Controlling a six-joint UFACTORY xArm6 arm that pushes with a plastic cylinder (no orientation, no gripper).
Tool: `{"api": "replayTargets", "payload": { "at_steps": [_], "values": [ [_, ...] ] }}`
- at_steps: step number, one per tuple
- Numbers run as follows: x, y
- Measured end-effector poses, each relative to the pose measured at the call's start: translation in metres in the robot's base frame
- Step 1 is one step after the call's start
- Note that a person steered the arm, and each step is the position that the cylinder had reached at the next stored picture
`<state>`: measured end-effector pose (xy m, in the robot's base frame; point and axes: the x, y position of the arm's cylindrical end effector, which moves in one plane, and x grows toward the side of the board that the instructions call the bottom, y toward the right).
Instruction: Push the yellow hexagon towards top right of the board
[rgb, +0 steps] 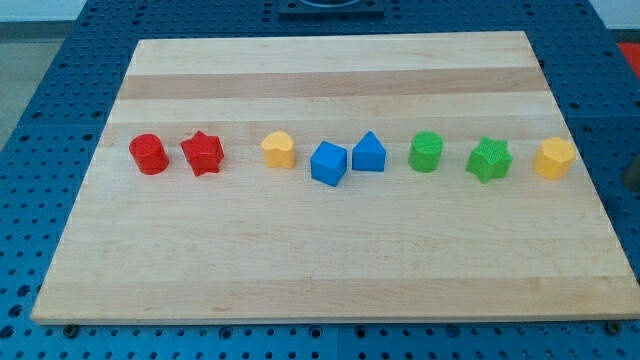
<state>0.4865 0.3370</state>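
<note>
The yellow hexagon (554, 158) sits at the right end of a row of blocks, near the right edge of the wooden board (330, 280). To its left stand a green star (489, 160) and a green cylinder (426, 152). The dark tip of my rod just shows at the view's right edge.
The row runs on across the board's middle to the view's left: a blue pointed block (368, 152), a blue cube (328, 163), a yellow rounded block (279, 150), a red star (202, 153) and a red cylinder (149, 154). A blue perforated table (40, 120) surrounds the board.
</note>
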Motion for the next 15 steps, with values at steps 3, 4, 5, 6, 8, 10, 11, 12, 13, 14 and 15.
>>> {"api": "replayTargets", "payload": {
  "at_steps": [3,4,5,6,8,10,11,12,13,14,15],
  "values": [
    [-0.005,-0.111],
    [-0.028,-0.127],
    [-0.031,-0.128],
    [0.009,-0.112],
    [0.099,-0.084],
    [0.064,-0.062],
    [0.039,-0.072],
    [0.021,-0.092],
    [0.000,-0.115],
    [-0.031,-0.116],
    [-0.044,-0.115]
  ]
}}
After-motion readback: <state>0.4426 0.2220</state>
